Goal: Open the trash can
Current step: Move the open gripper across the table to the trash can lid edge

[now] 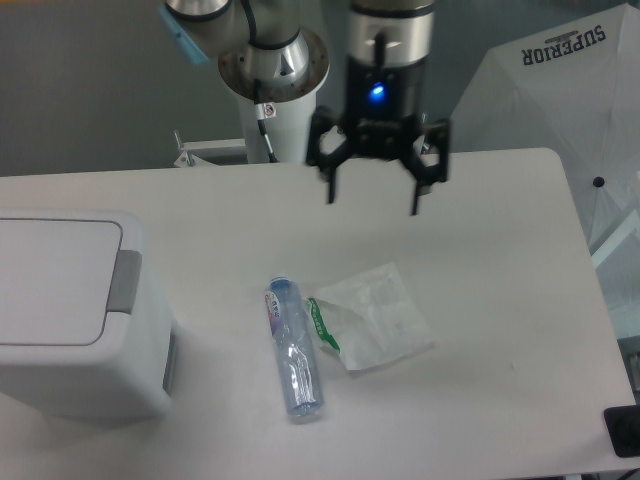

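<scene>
The tool [372, 205] hangs above the far part of the white worktop [500, 300]. Its two black fingers [329, 185] are spread wide apart, and nothing is between them. A small blue light glows on its body.

The trash can [75, 320] sits well apart from the tool, off toward the left edge of the picture and nearer the camera. It is not touching the tool. It is a big white box with round corners. Its flat white lid is down. A grey push-tab [124, 283] sits on the lid edge that faces the tool's side.

Between the tool and the camera lie two small things. A clear bottle [293, 350] with a blue cap lies on its side. Just beside it is a clear wrapper [375, 318] with a green strip.
</scene>
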### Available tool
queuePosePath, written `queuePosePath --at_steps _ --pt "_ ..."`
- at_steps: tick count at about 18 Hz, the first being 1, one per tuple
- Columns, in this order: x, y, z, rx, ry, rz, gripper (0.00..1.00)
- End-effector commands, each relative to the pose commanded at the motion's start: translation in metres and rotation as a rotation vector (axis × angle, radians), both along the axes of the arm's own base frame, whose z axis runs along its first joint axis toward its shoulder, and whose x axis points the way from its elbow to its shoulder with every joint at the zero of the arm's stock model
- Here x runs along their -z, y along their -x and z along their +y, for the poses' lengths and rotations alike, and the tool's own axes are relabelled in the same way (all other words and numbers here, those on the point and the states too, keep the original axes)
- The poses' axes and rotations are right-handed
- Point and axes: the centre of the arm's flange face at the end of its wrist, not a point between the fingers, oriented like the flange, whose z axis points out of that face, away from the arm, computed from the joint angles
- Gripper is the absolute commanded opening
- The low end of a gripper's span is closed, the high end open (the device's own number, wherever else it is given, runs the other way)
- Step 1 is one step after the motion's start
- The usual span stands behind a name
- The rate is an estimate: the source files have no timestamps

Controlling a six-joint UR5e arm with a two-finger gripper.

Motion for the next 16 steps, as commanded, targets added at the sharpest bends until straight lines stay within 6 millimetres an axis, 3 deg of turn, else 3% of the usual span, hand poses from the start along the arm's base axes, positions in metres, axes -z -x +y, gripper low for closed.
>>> queuePosePath --at_steps 3,8,16 --pt "0.001 -0.024 0.018 -0.039 -0.035 -0.032 1.0" --pt "0.024 -0.054 0.056 -0.041 -0.019 -0.105 1.0" --pt "0.043 -0.071 0.084 -0.14 -0.074 -0.218 1.0"
